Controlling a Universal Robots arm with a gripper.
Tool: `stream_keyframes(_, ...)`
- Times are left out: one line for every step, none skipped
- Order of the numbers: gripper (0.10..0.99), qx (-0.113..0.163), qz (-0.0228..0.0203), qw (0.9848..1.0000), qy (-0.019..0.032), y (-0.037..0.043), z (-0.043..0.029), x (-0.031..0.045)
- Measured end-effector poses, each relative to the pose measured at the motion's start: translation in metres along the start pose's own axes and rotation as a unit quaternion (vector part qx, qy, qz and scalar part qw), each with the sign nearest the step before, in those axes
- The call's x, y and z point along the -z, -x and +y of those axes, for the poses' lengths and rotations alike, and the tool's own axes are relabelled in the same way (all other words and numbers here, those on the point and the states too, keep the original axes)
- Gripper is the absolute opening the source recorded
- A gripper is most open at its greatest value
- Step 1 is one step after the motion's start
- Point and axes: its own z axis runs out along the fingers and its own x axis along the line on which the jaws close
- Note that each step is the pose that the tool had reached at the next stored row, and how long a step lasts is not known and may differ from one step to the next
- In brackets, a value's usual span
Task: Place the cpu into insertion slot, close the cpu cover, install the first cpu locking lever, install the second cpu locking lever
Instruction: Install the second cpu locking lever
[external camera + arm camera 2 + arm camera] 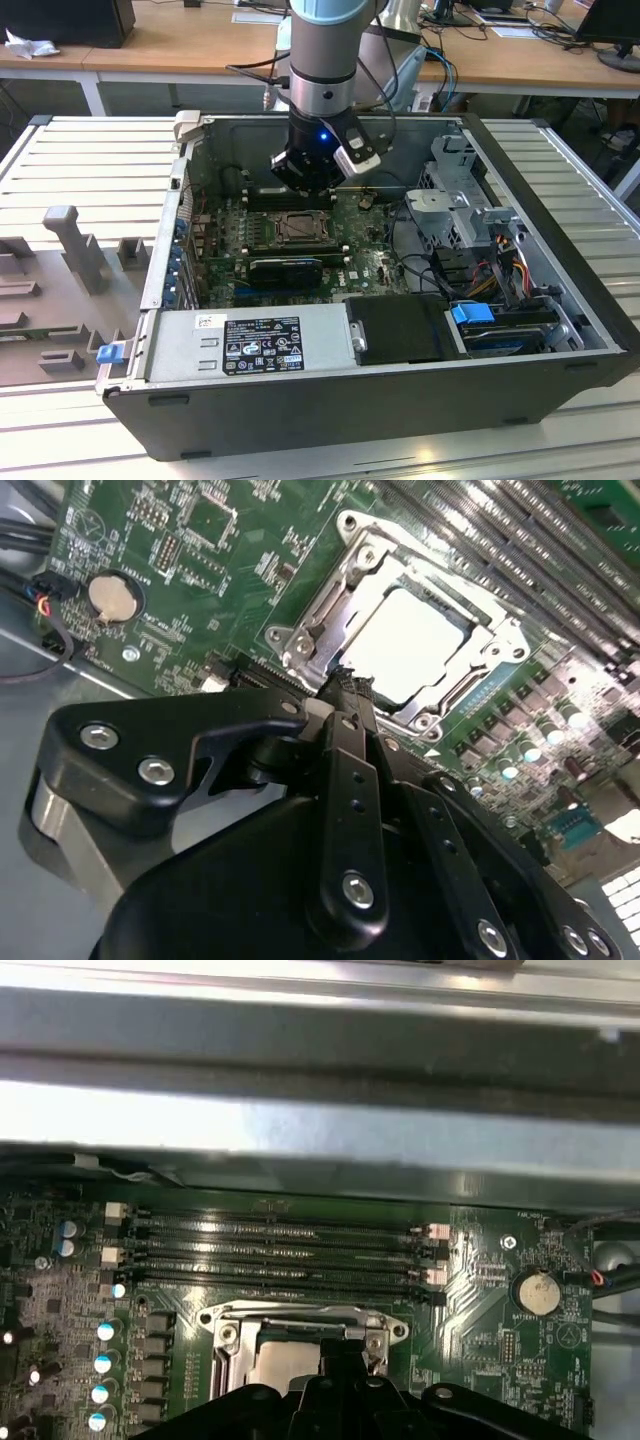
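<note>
Silver metal shines in the middle of the green board (300,240), which lies flat inside an open grey computer case (560,300). That shiny part is the cpu cover (330,610), a thin frame with a big square window, and it lies down flat over the insertion slot (462,685). Through the window I can see the cpu (410,645), a pale square chip, sitting inside the slot. The black gripper (345,688) hangs from the robot arm (322,60) just above the far edge of the cover, close to one corner of the frame. In the second wrist view its two fingers (350,780) look pressed together into one thin black tip, with nothing held between them. The tip is very near the frame, but I cannot tell if it touches. In the first wrist view the long black memory slots (280,1245) run side by side just past the cover, and a round silver battery (535,1292) sits off to one side of them. In the exterior view, a long black card (285,270) stands on the board just in front of the slot, and a bundle of coloured wires (505,260) lies toward the exterior view's right. The case rests on a grey ribbed table (90,170).
</note>
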Motion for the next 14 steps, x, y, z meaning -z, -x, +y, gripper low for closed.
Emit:
stream_keyframes(0.106, 0.0, 0.0, 1.0, 0.0001, -0.0001, -0.0017, 0.0001)
stream_keyframes(0.106, 0.0, 0.0, 1.0, 0.0, -0.0002, -0.0035, 0.0002)
stream_keyframes(0.106, 0.0, 0.0, 1.0, 0.0, -0.0003, -0.0058, 0.0004)
stream_keyframes(0.106, 0.0, 0.0, 1.0, 0.0001, -0.0005, -0.008, 0.0005)
stream_keyframes(0.106, 0.0, 0.0, 1.0, 0.0001, -0.0006, -0.01, 0.0007)
stream_keyframes(0.106, 0.0, 0.0, 1.0, 0.0, -0.0007, -0.0114, 0.0013)
stream_keyframes(0.106, 0.0, 0.0, 1.0, 0.0, -0.0007, -0.0113, 0.0031)
stream_keyframes(0.106, 0.0, 0.0, 1.0, 0.0001, -0.0006, -0.0111, 0.0061)
stream_keyframes(0.106, 0.0, 0.0, 1.0, 0.0001, -0.0006, -0.0108, 0.0092)
stream_keyframes(0.106, 0.0, -0.0001, 1.0, 0.0001, -0.0005, -0.0105, 0.0135)
stream_keyframes(0.106, 0.0, 0.0, 1.0, 0.0001, -0.0005, -0.0103, 0.0171)
stream_keyframes(0.106, 0.0, 0.0, 1.0, 0.0, -0.0005, -0.0101, 0.0195)
stream_keyframes(0.106, 0.0, -0.0001, 1.0, 0.0001, -0.0004, -0.0105, 0.0197)
stream_keyframes(0.106, 0.0, -0.0001, 1.0, 0.0001, -0.0005, -0.0115, 0.0198)
